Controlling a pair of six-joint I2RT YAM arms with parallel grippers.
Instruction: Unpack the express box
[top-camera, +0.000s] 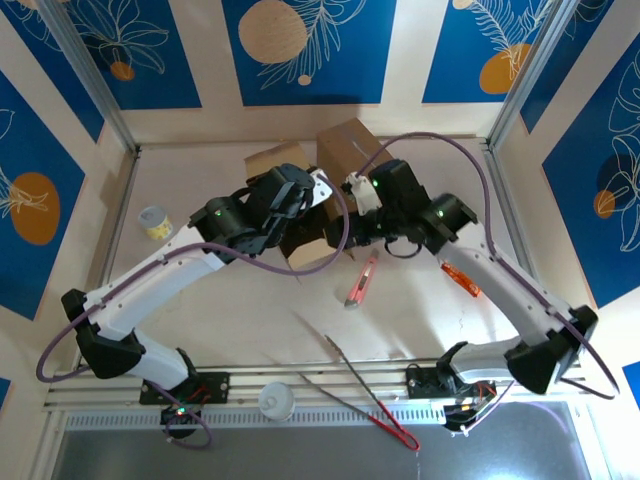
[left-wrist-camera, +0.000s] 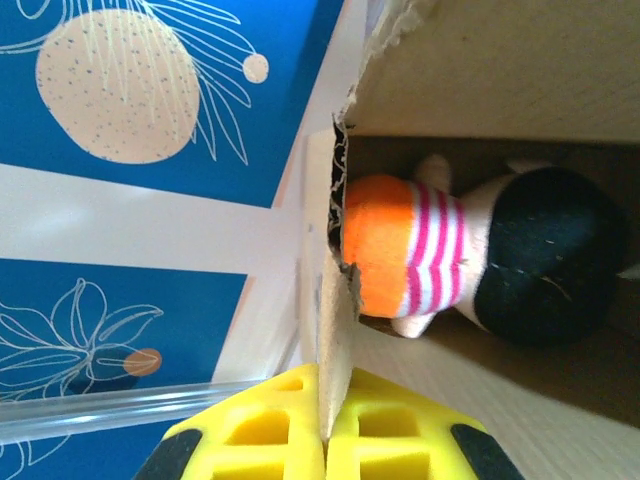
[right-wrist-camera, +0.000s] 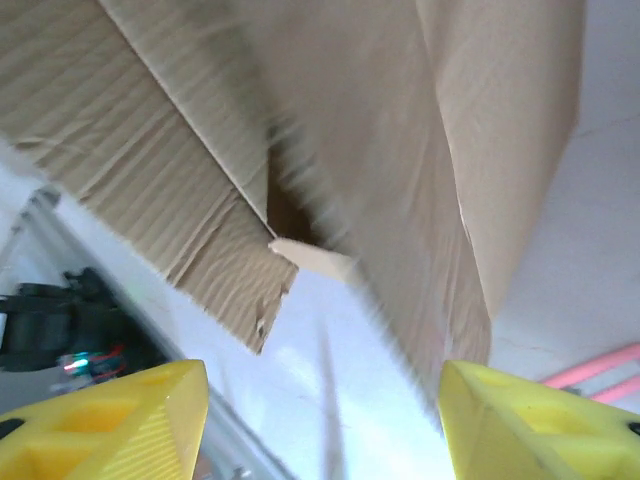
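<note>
The left pincer (left-wrist-camera: 322, 440) is pressed together on a torn wall edge of the express box (left-wrist-camera: 480, 70), with the cardboard caught between its yellow fingers. Inside the box lies a plush toy (left-wrist-camera: 440, 260), orange with pink and white stripes and a black part. The right pincer (right-wrist-camera: 325, 405) stands spread close to the box's outer cardboard, gripping nothing. The box sits open toward the far side of the surface (top-camera: 250, 310), with a pink cutter (top-camera: 360, 285) near it.
</note>
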